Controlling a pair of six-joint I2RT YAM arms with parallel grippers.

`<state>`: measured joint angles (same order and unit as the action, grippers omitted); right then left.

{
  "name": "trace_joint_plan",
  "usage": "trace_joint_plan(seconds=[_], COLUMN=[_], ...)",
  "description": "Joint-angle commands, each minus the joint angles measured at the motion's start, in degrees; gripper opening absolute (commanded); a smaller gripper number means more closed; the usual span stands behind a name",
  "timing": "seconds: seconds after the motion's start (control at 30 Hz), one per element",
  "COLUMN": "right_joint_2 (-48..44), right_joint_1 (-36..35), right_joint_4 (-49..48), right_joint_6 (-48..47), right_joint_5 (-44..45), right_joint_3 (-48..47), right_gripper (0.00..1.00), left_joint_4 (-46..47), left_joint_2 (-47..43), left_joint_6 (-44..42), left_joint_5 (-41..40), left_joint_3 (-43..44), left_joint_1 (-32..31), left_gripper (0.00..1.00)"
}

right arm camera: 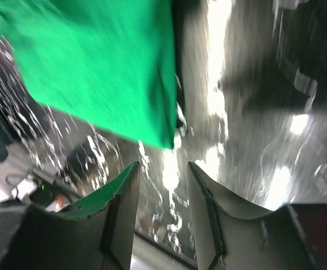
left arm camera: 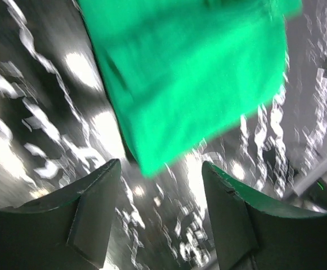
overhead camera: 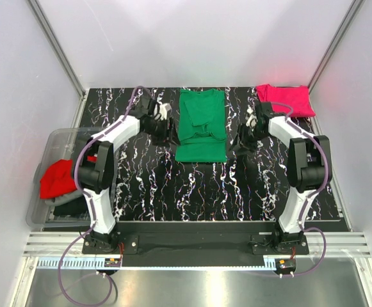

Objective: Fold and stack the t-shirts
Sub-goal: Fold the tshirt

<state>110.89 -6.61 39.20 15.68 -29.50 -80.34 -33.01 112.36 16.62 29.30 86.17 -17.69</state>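
Black marble-pattern tabletop (overhead camera: 192, 192), white panels (overhead camera: 19, 57) on three sides.

Left gripper (left arm camera: 160, 166): jaws apart, nothing between them. Its fingers (left arm camera: 95, 208) hang low over the table, just short of the near-left corner of the green t-shirt (left arm camera: 191, 79). The cloth corner reaches toward the gap but is not pinched. Wrist view is motion-blurred.

Right gripper (right arm camera: 163, 167): jaws also apart and empty, narrower gap than the left. The shirt's near-right corner (right arm camera: 95, 73) sits just ahead of its fingertips (right arm camera: 124, 197); contact can't be told from the blur.

From the top camera, left gripper (overhead camera: 168, 136) and right gripper (overhead camera: 240, 142) flank the green t-shirt (overhead camera: 202, 125), one at each side of its near half. Both arms reach forward and inward from their bases.

Green t-shirt: roughly folded into a tall rectangle, centre of the table toward the far edge, with wrinkled upper layers and a flat lower layer showing at the near end.

Magenta-pink t-shirt (overhead camera: 285, 100): folded, flat at the far-right corner of the table, well apart from the green one.

Clear plastic bin (overhead camera: 45, 214): off the table's left edge. Red t-shirt (overhead camera: 57, 178) is bunched in it. A dark garment (overhead camera: 67, 208) lies beneath it; colour hard to tell, grey or black.
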Motion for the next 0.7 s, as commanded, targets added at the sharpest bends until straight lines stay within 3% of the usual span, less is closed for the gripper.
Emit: trace_joint_plan(seconds=[0.0, 0.17, 0.67], right_joint_2=[-2.4, 1.4, 7.1], right_joint_1=[-0.2, -0.2, -1.2], right_joint_4=[-0.3, -3.1, -5.8], right_joint_6=[1.1, 3.3, 6.6], right_joint_5=[-3.5, -5.7, -8.7], right_joint_3=[5.7, 5.5, 3.1], right_gripper=[0.47, 0.5, 0.52], left_joint_4=[1.1, 4.7, 5.0], left_joint_2=[-1.8, 0.4, 7.2], left_joint_6=[2.5, 5.8, 6.2], left_joint_5=[9.0, 10.7, 9.6], left_joint_3=[-6.4, -11.2, -7.1], left_joint_1=[0.6, 0.6, -0.2], left_gripper=[0.65, 0.66, 0.61])
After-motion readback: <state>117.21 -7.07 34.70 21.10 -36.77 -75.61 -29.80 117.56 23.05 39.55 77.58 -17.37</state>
